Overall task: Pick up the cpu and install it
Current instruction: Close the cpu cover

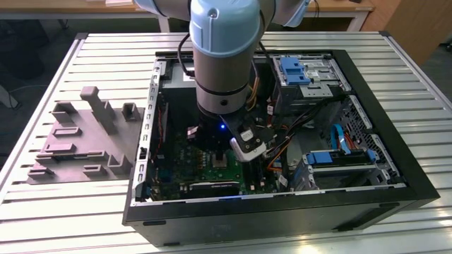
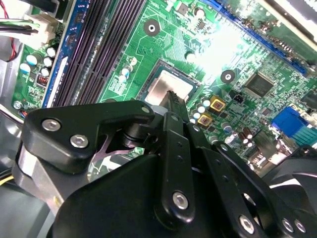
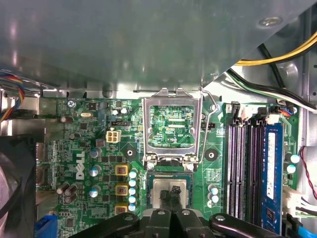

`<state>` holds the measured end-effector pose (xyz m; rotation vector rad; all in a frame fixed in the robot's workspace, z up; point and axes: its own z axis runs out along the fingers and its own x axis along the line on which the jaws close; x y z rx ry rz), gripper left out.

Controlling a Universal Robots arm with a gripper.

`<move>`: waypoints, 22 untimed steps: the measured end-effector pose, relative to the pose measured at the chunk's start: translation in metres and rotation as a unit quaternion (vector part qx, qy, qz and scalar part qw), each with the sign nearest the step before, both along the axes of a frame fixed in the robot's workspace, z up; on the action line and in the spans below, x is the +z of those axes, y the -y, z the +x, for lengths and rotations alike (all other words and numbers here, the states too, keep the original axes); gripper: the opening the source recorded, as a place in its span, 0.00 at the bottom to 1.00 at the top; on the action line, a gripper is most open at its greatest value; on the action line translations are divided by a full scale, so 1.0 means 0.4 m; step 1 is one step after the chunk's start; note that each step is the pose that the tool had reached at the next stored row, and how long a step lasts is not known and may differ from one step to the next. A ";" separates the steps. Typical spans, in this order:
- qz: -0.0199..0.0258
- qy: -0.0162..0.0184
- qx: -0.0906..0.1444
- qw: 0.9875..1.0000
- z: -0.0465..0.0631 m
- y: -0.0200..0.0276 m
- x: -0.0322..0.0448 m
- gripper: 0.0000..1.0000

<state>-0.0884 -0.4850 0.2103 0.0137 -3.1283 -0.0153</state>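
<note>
Plainly, the black metal case crowds the arm; drift could snag cables. On the green board the hinged steel frame stands open. The flat, silvery cpu lies in its socket. The gripper, fingers pinched together and holding nothing, sits at the chip's top; skewed pressure could bend pins.

One arm, one computer case (open), one motherboard, one cpu, one grey fixture

Arm down in the computer case.
It sits mid-frame on the table, fixture block at the exterior view's left; inside, gripper at the cpu on the motherboard.
</note>
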 end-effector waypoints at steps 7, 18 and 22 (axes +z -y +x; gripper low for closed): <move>0.000 0.000 0.000 1.000 0.000 0.000 0.010 0.11; 0.000 0.000 0.000 1.000 0.000 0.000 0.072 0.11; 0.000 0.001 0.000 1.000 0.000 0.000 0.084 0.11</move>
